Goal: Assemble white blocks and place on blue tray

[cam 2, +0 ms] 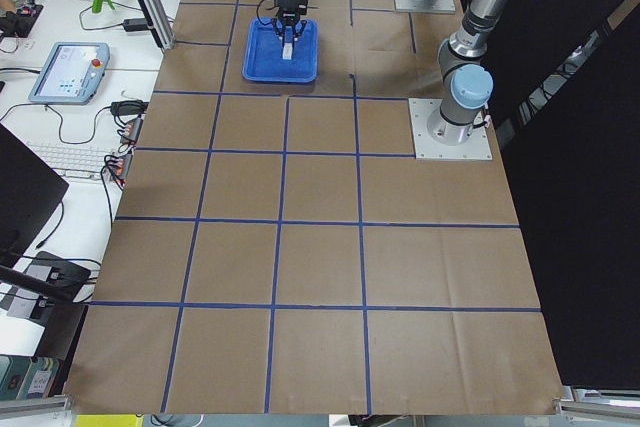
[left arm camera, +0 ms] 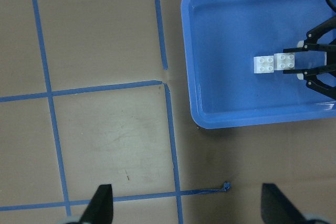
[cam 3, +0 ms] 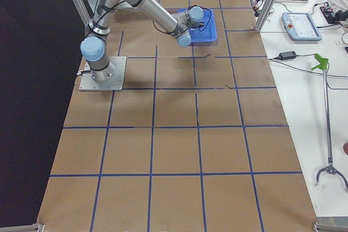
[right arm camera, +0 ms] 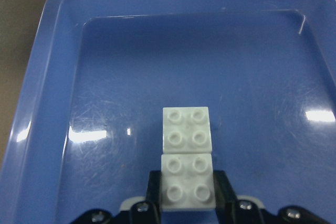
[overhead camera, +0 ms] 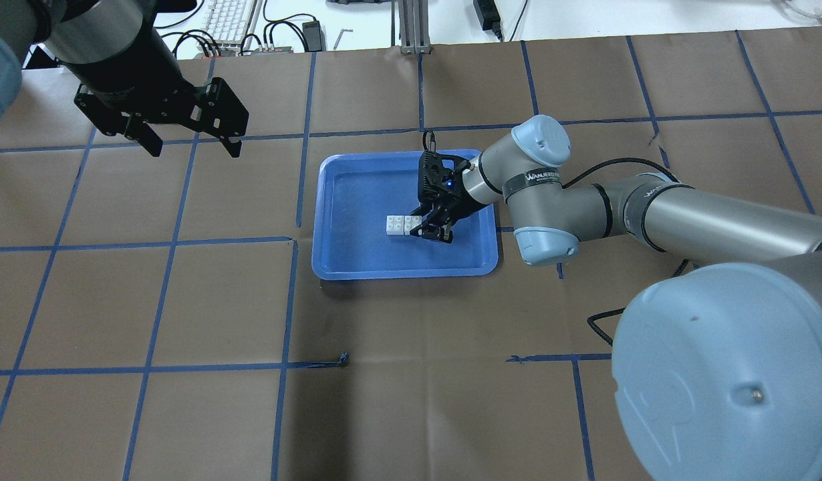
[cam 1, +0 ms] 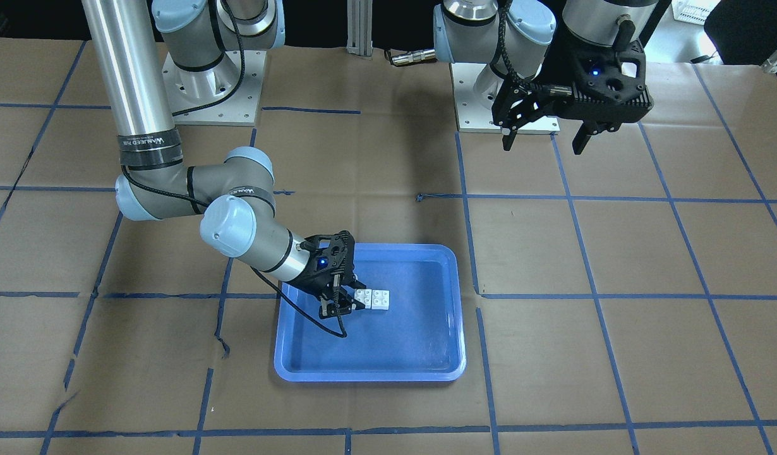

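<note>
Though already down in tray [right arm camera: 52,103], not yet done. Pinching nearer of blocks [right arm camera: 186,169] between right gripper [right arm camera: 187,184] jaws; touching second one just beyond the tips. Cannot tell whether joined. Holding left gripper [overhead camera: 194,148] spread, empty, well aside. Left: release, retreat.

Brown-papered counter [overhead camera: 184,401] gridded with blue tape [overhead camera: 174,242]; in the overhead view a white keyboard [overhead camera: 227,17] lies past its edge at eleven o'clock
</note>
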{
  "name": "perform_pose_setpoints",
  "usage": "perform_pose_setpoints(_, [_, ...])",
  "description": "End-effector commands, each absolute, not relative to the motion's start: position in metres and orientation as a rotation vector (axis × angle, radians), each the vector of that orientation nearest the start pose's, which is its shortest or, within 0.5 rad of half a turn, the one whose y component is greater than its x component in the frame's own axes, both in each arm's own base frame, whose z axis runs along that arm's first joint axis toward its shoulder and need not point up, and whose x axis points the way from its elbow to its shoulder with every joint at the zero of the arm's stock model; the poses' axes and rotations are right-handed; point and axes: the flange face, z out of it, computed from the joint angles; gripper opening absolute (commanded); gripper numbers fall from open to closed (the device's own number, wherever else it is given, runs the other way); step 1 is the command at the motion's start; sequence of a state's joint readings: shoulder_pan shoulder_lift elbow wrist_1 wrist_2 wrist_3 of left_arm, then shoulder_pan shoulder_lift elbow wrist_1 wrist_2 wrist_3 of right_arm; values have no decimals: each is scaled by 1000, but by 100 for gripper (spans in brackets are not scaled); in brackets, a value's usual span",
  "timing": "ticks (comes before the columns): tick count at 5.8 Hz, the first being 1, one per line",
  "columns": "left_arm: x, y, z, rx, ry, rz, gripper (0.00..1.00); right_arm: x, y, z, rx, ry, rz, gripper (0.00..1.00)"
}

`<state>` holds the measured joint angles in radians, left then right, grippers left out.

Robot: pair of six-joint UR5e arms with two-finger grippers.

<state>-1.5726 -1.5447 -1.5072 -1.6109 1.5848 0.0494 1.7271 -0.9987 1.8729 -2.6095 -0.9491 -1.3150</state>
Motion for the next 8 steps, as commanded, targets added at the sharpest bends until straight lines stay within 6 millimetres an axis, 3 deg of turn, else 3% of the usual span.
perform_pose_setpoints(1, [-130, -482, 531, 69, 3122, -69, 99, 282, -555, 155, -1818, 1905, -639, 28])
perform_pose_setpoints(7, [-130, -482, 531, 69, 3122, -62, 99, 282, -557, 157, -1822, 1910, -663, 29])
perform_pose_setpoints(8, [-130, -482, 531, 69, 3122, -62, 99, 282, -556, 156, -1820, 1909, -662, 33])
